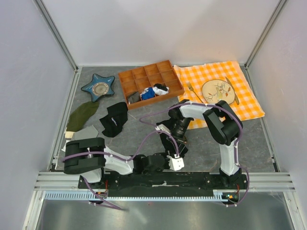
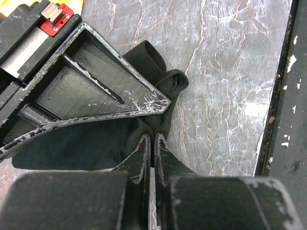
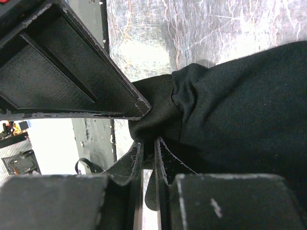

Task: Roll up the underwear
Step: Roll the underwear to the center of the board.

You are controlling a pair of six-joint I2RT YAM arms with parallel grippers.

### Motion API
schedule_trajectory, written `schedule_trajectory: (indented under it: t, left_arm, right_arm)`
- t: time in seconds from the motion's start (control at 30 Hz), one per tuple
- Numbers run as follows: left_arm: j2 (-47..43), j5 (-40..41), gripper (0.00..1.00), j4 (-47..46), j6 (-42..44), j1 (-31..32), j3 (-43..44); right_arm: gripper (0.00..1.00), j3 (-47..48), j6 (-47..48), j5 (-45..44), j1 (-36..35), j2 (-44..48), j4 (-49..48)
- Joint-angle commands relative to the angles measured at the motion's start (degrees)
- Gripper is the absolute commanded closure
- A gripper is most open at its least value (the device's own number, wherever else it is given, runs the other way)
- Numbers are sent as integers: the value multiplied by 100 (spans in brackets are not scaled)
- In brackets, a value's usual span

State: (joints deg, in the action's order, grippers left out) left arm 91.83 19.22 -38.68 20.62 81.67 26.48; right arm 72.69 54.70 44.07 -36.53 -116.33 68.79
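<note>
The underwear [image 1: 165,138], plain black soft fabric, lies bunched on the grey marbled table between my two grippers. My left gripper [image 1: 171,154] is shut on a folded edge of it; in the left wrist view its tips [image 2: 153,140] pinch the black fabric [image 2: 160,79]. My right gripper [image 1: 180,140] is shut on the same end of the garment; in the right wrist view its tips [image 3: 148,143] clamp a gathered fold of the underwear [image 3: 240,110]. The two grippers sit tip to tip, almost touching. Most of the garment is hidden under them in the top view.
A smaller black cloth [image 1: 114,120] and an olive-green cloth [image 1: 81,115] lie to the left. Behind are a blue star dish [image 1: 98,87], an orange wooden compartment tray [image 1: 151,82] and an orange checked cloth [image 1: 240,103] with a plate. The table's black front rail [image 2: 283,120] is close.
</note>
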Motion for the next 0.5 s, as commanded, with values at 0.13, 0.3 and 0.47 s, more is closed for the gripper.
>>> schedule_trajectory:
  t: [0.13,0.3,0.47]
  left_arm:
    - [-639,-1823,98,290,-1630,-869,-274]
    - [-772,-3465,98,290,-2614,-1600,-442]
    - [-483,-4505,98,448,-3335,-2347,-293]
  right_arm:
    - [70,132,181,496,330,435,38]
    - [57,220,506,620,752,1033,274]
    - [56,168,1076,585,832,1708,398]
